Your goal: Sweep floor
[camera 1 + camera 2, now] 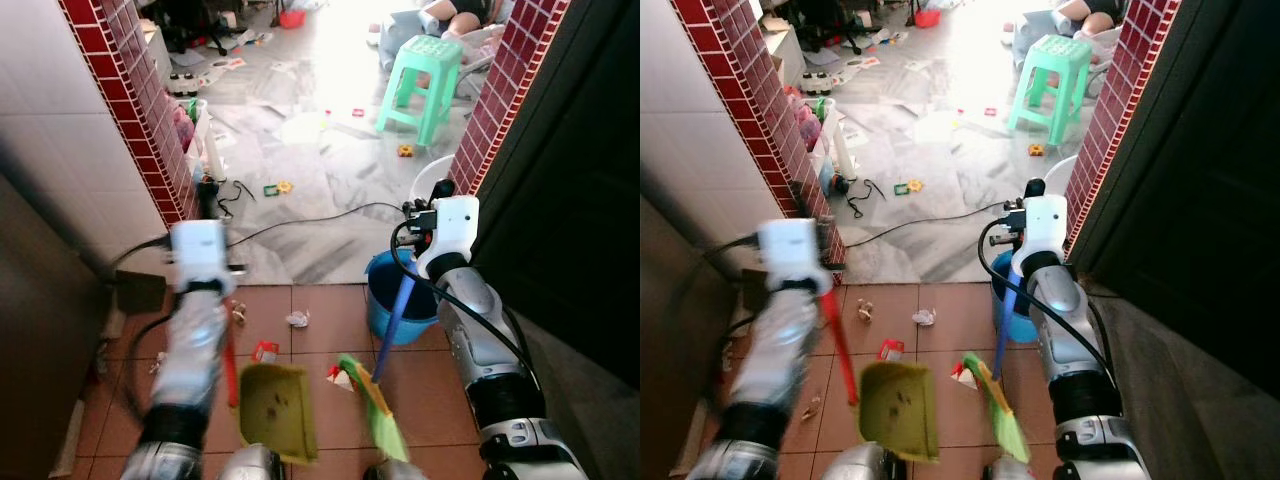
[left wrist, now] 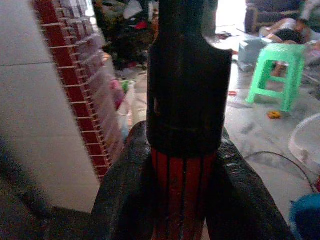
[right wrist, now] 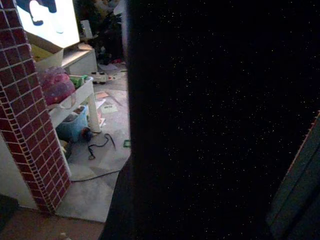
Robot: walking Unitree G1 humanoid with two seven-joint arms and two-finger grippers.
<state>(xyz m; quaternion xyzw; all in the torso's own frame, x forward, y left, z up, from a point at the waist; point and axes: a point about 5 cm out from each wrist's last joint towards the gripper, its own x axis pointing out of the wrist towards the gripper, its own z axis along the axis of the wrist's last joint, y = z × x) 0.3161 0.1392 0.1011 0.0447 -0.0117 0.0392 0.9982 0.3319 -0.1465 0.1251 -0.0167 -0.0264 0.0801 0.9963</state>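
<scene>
The tiled floor carries scattered litter. A blue bucket stands just beside the right arm. The green dustpan, on a red handle, hangs low; the left claw is clamped around that handle. The green broom hangs beside the dustpan; the right claw is shut on its blue handle. Crumpled paper lies ahead.

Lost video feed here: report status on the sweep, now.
Left gripper shut on red dustpan handle, green dustpan low over tiles. Blue-handled broom on the right-arm side. Paper scraps ahead; blue bucket beside the broom.
</scene>
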